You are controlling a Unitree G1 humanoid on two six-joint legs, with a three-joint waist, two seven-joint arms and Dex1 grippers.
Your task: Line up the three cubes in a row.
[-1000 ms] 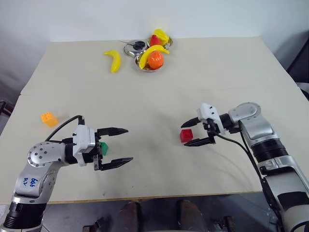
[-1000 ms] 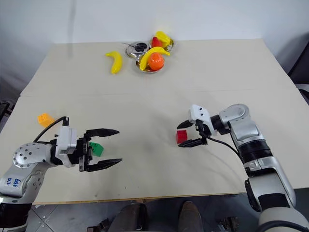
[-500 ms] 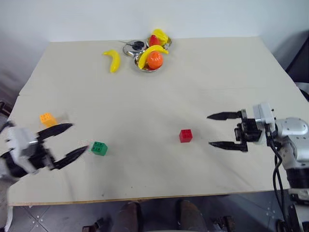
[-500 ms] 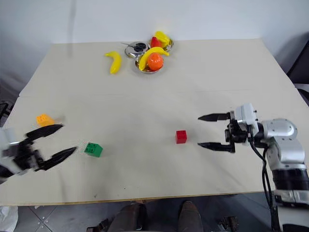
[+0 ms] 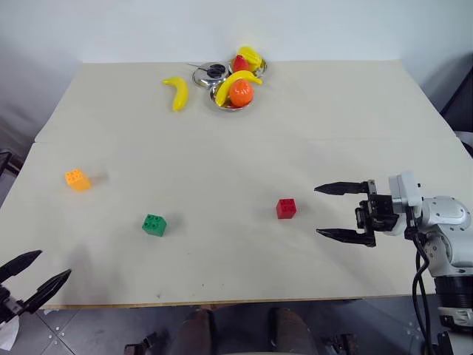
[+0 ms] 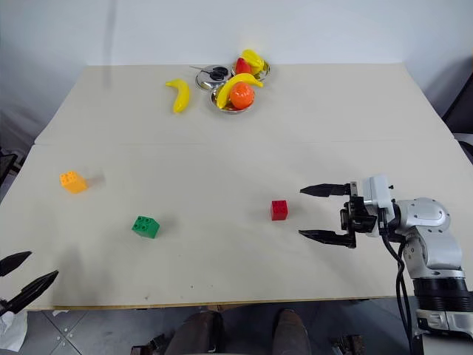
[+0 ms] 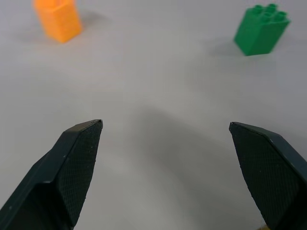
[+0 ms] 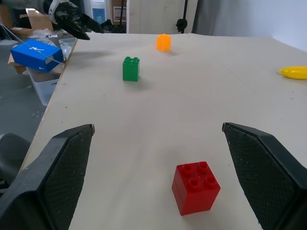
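Red cube [image 5: 286,208] near middle of desk [image 5: 310,126], green cube [image 5: 154,225] further left, orange-yellow cube [image 5: 77,180] near left edge, all well apart. Right tool [image 5: 329,211] open wide, empty, pointing at red cube. Left tool [image 5: 31,271] open, empty, off near-left corner.

We see one cube [image 5: 285,208] just left of our right pincer [image 5: 329,211], the other two cubes [image 5: 154,225] [image 5: 77,180] farther left, toward our left pincer [image 5: 33,272].
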